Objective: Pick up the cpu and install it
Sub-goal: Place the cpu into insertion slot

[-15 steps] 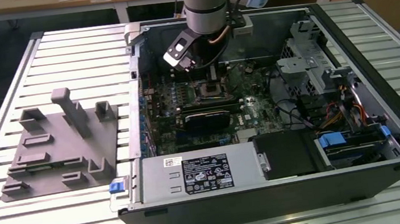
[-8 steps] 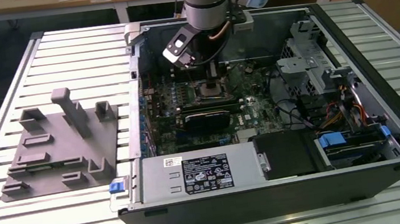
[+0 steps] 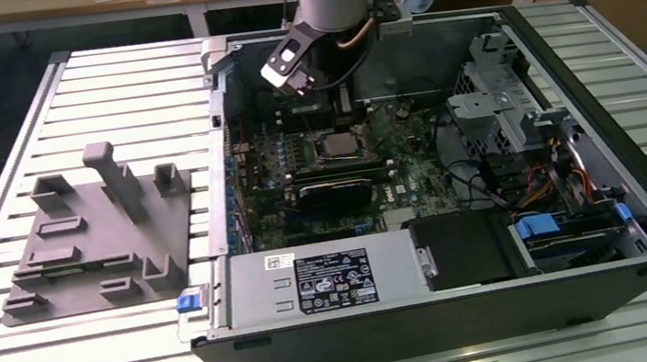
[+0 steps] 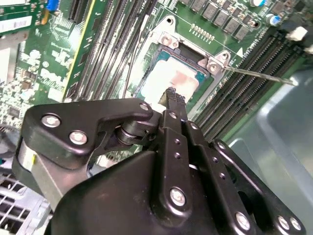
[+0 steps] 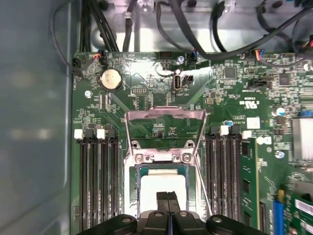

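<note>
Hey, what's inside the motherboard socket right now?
The cpu lies in the socket, pale top up. The gripper, shut, covers part of it; whatever lies under the cpu is hidden.

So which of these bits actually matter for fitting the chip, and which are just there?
In the job: the cpu, lying in the open socket; the fingers, shut, over it.
Just there: grey fixture, memory slots, coin battery, cables.
</note>
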`<act>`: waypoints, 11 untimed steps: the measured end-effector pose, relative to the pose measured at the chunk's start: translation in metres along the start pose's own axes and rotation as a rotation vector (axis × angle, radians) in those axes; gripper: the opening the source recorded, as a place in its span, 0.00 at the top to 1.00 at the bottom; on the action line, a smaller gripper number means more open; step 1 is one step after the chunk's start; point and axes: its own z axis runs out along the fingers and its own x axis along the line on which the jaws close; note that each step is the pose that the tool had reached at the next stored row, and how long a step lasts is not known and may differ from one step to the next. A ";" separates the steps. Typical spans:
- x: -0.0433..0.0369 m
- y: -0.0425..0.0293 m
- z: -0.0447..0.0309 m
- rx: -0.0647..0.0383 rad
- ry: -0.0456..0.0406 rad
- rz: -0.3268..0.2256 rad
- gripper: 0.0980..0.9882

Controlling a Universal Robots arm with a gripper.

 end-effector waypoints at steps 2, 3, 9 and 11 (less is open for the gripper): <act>-0.0001 0.0003 -0.0056 0.000 -0.0002 0.000 0.99; -0.0002 0.0005 -0.0080 0.000 -0.0001 0.000 0.99; -0.0004 0.0012 -0.0199 0.000 -0.0001 0.000 0.99; -0.0004 0.0013 -0.0216 0.000 -0.0001 0.000 0.99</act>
